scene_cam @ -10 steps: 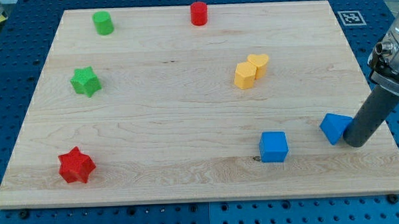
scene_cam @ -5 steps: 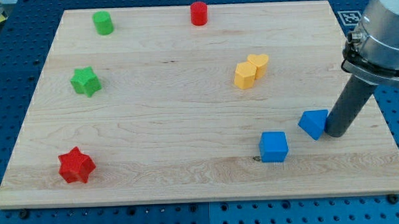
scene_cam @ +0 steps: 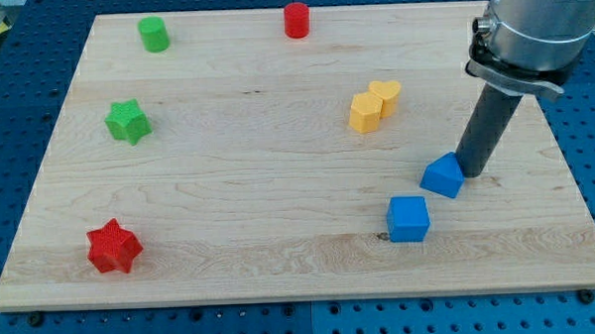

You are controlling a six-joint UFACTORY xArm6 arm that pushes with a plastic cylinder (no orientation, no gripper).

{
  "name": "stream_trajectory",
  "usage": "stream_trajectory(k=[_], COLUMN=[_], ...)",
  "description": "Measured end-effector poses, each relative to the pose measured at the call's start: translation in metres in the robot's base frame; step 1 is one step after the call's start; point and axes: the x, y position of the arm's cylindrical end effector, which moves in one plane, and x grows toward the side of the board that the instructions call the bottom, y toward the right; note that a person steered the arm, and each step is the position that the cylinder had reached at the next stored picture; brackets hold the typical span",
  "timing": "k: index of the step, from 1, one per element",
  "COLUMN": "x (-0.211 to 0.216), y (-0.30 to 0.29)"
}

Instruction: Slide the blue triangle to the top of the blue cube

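Your arm carries no gripper, so there is nothing to stand apart, together or clamped; it ends in a dark rod, and my tip [scene_cam: 473, 170] rests on the worktop [scene_cam: 278, 178]. The tip sits right against the blue triangle [scene_cam: 443, 176], on the triangle's right and slightly toward the view's top, apparently touching it.

From the tip, the blue cube [scene_cam: 408, 219] lies toward the view's lower left, just past the triangle. The triangle is near the cube but apart from it, sitting up and to the right of it and not yet squarely above it. You can judge the task as well advanced: the triangle is close to its goal, and what is left looks like a short push leftward so it ends directly on the cube's top side. With the tip on the triangle's right, it seems well placed for that, though a push angled downward could drive the triangle into the cube.

Farther from the tip, up and to the left, two yellow blocks [scene_cam: 374, 105] sit touching, one looking heart-shaped. A red cylinder [scene_cam: 296, 19] and a green cylinder [scene_cam: 154, 34] lie near the top edge, and a green star [scene_cam: 127, 121] and a red star [scene_cam: 114, 247] are far off to the left.
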Motion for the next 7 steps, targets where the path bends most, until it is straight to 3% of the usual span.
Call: stream_trajectory(k=[7], x=[0.037], y=[-0.033])
